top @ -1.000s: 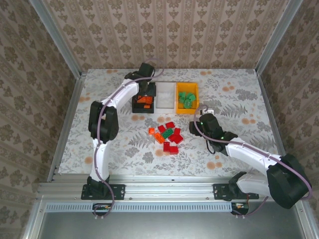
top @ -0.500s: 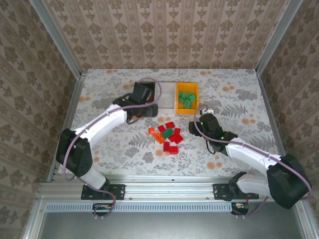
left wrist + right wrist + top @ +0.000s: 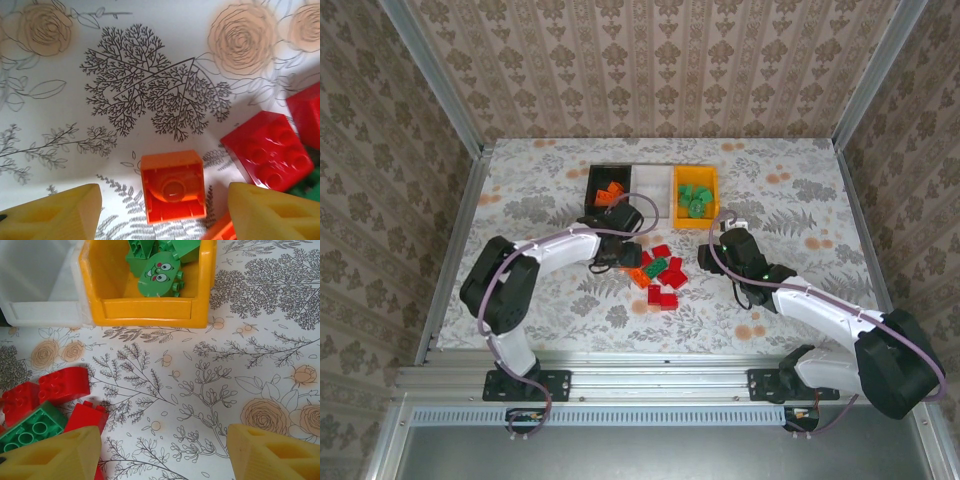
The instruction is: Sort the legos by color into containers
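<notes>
1. Partly done: the black bin [image 3: 590, 190] holds orange legos [image 3: 610, 192], the orange-yellow bin [image 3: 695, 224] holds green legos [image 3: 696, 200], and the white bin [image 3: 653, 185] looks empty.
2. Left to sort: the mixed pile [image 3: 658, 272] in front of the bins, mostly red.
3. The left gripper [image 3: 164, 200] is released around an upturned orange brick [image 3: 172, 186], and the right gripper [image 3: 164, 440] is released and empty

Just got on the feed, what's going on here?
The left gripper hangs open over an upside-down orange brick at the edge of the loose pile, fingers either side, not gripping. The right gripper is open and empty beside the pile. Orange bricks lie in the black bin, green ones in the orange-yellow bin; the white bin looks empty.
</notes>
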Robot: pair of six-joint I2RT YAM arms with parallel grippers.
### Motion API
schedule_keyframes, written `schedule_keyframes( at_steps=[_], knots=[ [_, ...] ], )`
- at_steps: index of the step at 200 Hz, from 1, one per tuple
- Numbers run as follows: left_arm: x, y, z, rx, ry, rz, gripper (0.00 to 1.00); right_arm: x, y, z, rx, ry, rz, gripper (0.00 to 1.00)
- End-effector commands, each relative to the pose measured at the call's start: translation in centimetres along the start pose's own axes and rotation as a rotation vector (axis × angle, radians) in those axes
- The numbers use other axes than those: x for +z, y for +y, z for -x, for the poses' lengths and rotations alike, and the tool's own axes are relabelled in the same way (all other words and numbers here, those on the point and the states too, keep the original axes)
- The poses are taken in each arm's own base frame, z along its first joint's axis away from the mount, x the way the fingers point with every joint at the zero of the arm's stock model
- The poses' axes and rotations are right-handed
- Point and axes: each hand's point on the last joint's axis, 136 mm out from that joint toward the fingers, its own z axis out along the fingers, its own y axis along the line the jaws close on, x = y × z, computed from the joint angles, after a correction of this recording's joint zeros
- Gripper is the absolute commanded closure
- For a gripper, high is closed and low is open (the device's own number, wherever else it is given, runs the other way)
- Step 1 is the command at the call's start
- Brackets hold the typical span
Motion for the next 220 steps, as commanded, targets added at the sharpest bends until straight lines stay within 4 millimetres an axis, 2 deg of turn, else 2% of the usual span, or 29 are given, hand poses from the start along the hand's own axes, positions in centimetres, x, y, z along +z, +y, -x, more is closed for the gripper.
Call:
schedule_keyframes(
  at_steps=[1, 17, 97, 126, 151, 178, 202, 220],
  knots=[
    [0.4, 0.0, 1.0, -0.035, -0.019, 0.018, 0.33, -0.1, 0.4, 0.0, 0.016, -0.003, 0.023, 0.32],
    [0.6, 0.3, 0.9, -0.047, -0.012, 0.018, 0.34, -0.1, 0.4, 0.0, 0.015, -0.003, 0.022, 0.32],
    [2.3, 1.2, 0.2, -0.044, 0.011, 0.016, 0.57, -0.2, 0.5, 0.0, 0.016, -0.002, 0.029, 0.32],
    [1.9, 1.3, 0.5, -0.041, 0.006, 0.007, 0.68, -0.2, 0.5, 0.0, 0.014, -0.002, 0.027, 0.32],
    [-0.1, 0.8, 1.5, -0.031, -0.03, -0.014, 0.7, -0.1, 0.5, 0.0, 0.014, -0.002, 0.027, 0.32],
    [-3.8, 0.0, 3.4, -0.013, -0.099, -0.054, 0.7, -0.1, 0.5, 0.0, 0.015, -0.002, 0.027, 0.32],
    [-8.0, 0.5, 7.2, 0.024, -0.21, -0.037, 0.69, 0.1, 0.7, -0.1, 0.015, 0.003, 0.036, 0.32],
    [-9.5, 2.1, 11.0, 0.009, -0.254, -0.019, 0.69, 0.3, 1.4, -0.3, 0.013, 0.013, 0.074, 0.32]
  ],
)
